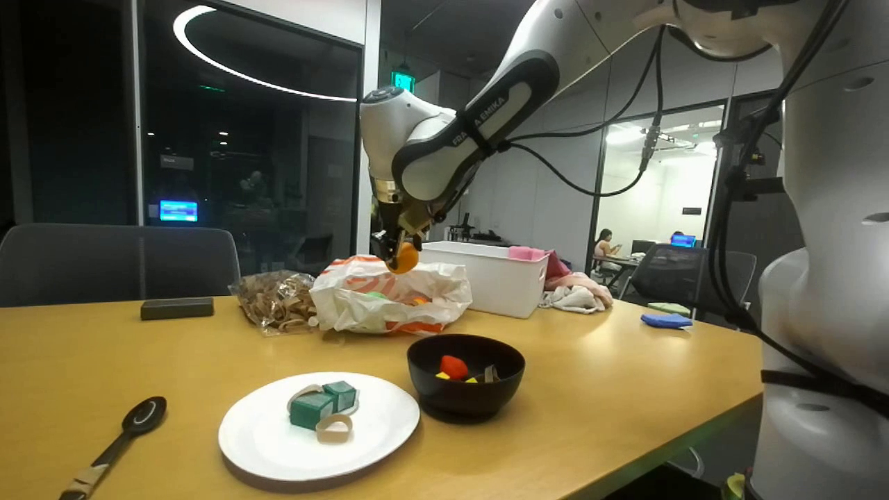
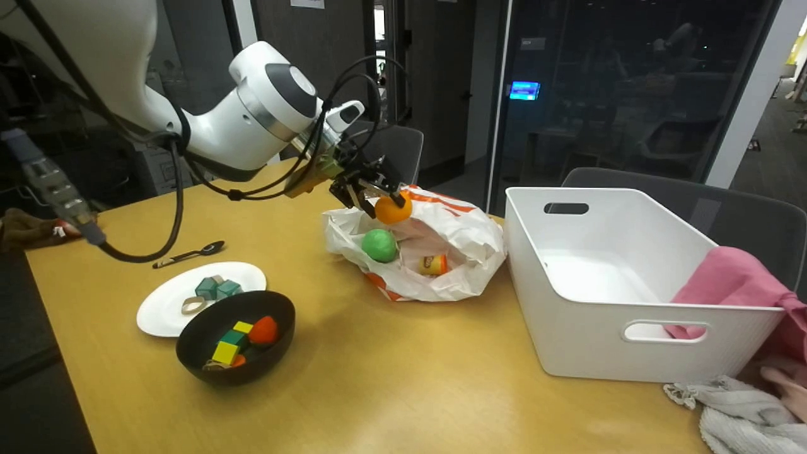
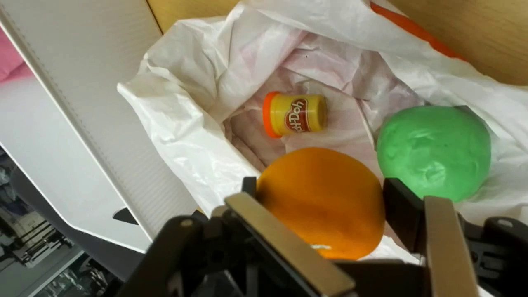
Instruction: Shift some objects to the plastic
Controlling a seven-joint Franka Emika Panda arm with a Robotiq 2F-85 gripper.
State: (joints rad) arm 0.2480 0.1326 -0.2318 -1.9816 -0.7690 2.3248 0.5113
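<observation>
Got an orange (image 3: 324,206) pinched in the tool (image 3: 321,187), with jaws snug against both sides in the wrist view. Looks like fruit, wouldn't swear to it. Held over the mouth of a white plastic bag (image 3: 185,123); hard to tell how high above the bottom.

Would call this the drop-off step, reading "the plastic" as the bag. Probably set to join a green ball (image 3: 433,152) and a Play-Doh tub (image 3: 296,114) tipped on its side, down in the folds. Next up: ease lower, aim for the patch of bag between ball and tub, then let go low. Round, so probably keen to roll if dropped.

Watch the bag's rim: soft, crumpled, easy to snag on the way in or drag along on the way out. Keep off the white bin (image 2: 586,340) too, the other possible "plastic" but less likely from here, with a stiff wall right beside the bag (touching or not, can't tell). Same deal away from the bin, with a clear bag of tan bits (image 1: 274,302) close by in an exterior view.

Roomiest toward the black bowl (image 1: 465,404), with a stretch of bench (image 2: 410,378) between bowl and bag, then a white plate (image 1: 264,437) just beside the bowl. Exit straight up past the rim before swinging anywhere.
</observation>
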